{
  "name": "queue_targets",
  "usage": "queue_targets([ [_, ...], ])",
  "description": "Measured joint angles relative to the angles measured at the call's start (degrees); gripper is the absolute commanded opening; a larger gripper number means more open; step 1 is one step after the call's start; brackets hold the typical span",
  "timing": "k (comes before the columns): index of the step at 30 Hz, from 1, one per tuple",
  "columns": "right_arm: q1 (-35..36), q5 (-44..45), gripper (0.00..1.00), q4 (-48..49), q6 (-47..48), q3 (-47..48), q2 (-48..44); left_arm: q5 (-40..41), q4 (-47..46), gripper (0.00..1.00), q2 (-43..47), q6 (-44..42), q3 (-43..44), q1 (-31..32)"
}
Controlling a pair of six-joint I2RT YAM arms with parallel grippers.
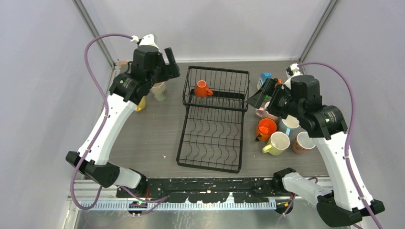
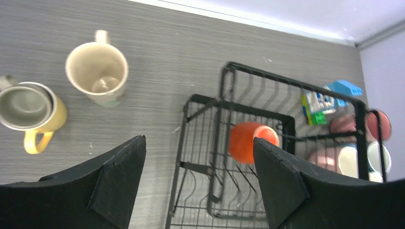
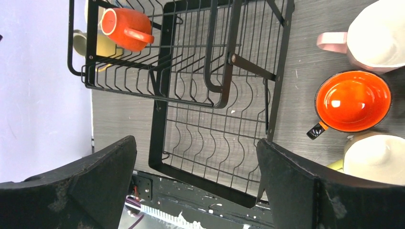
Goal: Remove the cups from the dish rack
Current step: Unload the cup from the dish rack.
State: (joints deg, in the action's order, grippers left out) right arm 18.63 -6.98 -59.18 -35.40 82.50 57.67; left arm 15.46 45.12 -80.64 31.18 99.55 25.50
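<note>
Left gripper (image 2: 198, 150) hangs wide open and empty near a cream cup (image 2: 97, 71) parked beside the dish rack (image 1: 212, 136), the right gripper (image 3: 196, 148) equally spread and empty, as one orange cup (image 1: 203, 88) sits in the rack's basket end, apparently the last to unload.

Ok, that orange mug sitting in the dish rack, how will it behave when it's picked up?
The orange mug sits upside down on the dish rack wires, so a nudge probably wouldn't roll it. Its glossy glaze looks slippery. It appears rigid ceramic, likely chipping if dropped.
</note>
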Motion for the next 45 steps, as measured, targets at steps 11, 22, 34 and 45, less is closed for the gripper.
queue_targets([
  [11, 0.0, 5.0, 1.0, 0.0, -1.4, -3.0, -7.5, 8.7, 3.5, 0.84, -7.3, -3.1, 9.9, 16.5],
  [22, 0.0, 5.5, 1.0, 0.2, -1.9, -6.0, -8.2, 19.4, 10.9, 0.84, -25.7, -2.3, 22.4, 23.1],
  [34, 0.0, 5.4, 1.0, 0.2, -1.9, -6.5, -8.8, 22.9, 12.6, 0.82, -31.0, -0.1, 23.3, 22.6],
  [45, 0.0, 4.7, 1.0, 0.2, -1.9, -7.7, -8.8, 21.6, 12.5, 0.75, -31.3, 3.5, 22.1, 20.0],
])
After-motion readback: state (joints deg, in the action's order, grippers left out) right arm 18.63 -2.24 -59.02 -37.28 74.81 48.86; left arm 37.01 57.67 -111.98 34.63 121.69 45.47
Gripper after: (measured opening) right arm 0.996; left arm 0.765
